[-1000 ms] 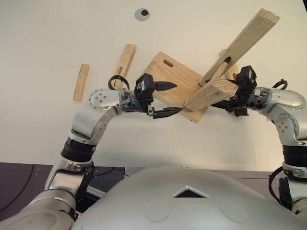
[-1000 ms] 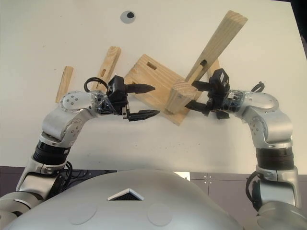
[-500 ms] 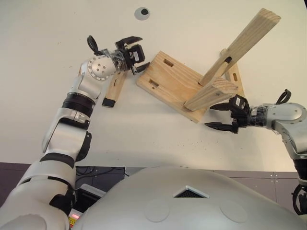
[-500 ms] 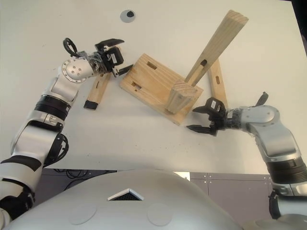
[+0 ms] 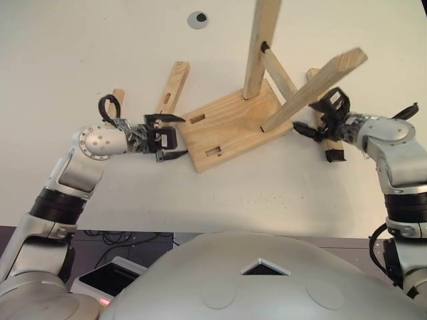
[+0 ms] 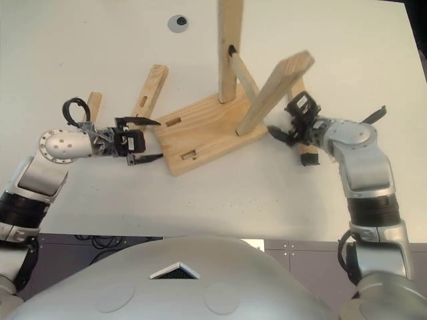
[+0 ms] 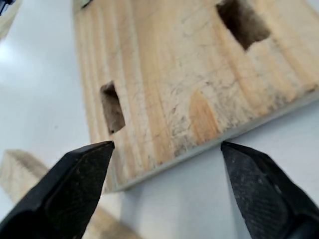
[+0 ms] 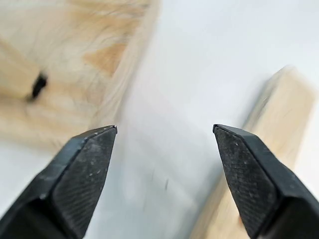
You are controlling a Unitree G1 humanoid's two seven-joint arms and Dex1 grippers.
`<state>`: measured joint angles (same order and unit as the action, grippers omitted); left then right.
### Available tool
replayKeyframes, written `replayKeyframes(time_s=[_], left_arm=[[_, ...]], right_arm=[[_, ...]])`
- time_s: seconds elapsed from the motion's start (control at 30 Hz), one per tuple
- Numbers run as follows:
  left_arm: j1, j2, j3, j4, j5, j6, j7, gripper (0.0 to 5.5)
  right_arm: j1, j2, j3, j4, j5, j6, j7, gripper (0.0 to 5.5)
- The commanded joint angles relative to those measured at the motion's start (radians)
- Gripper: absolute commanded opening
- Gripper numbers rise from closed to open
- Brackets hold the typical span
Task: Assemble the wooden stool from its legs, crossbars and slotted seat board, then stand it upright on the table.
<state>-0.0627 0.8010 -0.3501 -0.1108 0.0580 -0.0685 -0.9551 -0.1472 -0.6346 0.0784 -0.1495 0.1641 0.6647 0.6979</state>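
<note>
Slotted seat board point(image 5: 227, 127) lies flat on the white table point(image 5: 80, 40) with two legs standing in it.
One leg point(image 5: 260, 47) is upright, the other point(image 5: 313, 87) leans right, and a crossbar point(image 5: 280, 70) runs between them. The left gripper point(image 5: 185, 137), spread wide and empty, faces the board's left edge. The right gripper point(image 5: 313, 115), also spread and empty, sits just off the board's right side, beside a loose leg point(image 5: 331, 148). Another loose leg point(image 5: 173, 83) and a short bar point(image 5: 117, 97) lie to the left.
</note>
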Motion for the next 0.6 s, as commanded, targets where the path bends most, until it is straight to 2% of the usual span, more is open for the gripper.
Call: replayKeyframes(time_s=[0.03,0.13,0.23,0.33,0.47,0.6], left_arm=[[-0.008,0.008,0.028,-0.030,-0.023,0.023,-0.029,3.97],[-0.015,0.072,0.081,-0.088,-0.059,0.064,-0.090,3.97],[-0.025,0.105,0.135,-0.224,-0.159,0.183,-0.145,3.97],[-0.108,0.059,0.163,-0.262,-0.226,0.262,-0.128,3.97],[-0.306,-0.056,0.093,0.101,0.056,0.040,0.121,3.97],[-0.343,-0.132,0.001,0.322,0.163,-0.141,0.175,3.97]], right_arm=[[-0.048,0.036,-0.024,-0.023,0.052,-0.009,0.014,3.57],[-0.052,-0.017,-0.066,-0.032,0.048,-0.013,0.028,3.57],[-0.018,-0.093,-0.070,-0.052,0.019,-0.034,0.061,3.57],[0.036,-0.142,-0.068,-0.125,0.058,-0.017,0.129,3.57],[0.150,-0.177,-0.031,-0.292,0.199,0.012,0.290,3.57],[0.162,-0.145,0.058,-0.279,0.190,0.022,0.279,3.57]])
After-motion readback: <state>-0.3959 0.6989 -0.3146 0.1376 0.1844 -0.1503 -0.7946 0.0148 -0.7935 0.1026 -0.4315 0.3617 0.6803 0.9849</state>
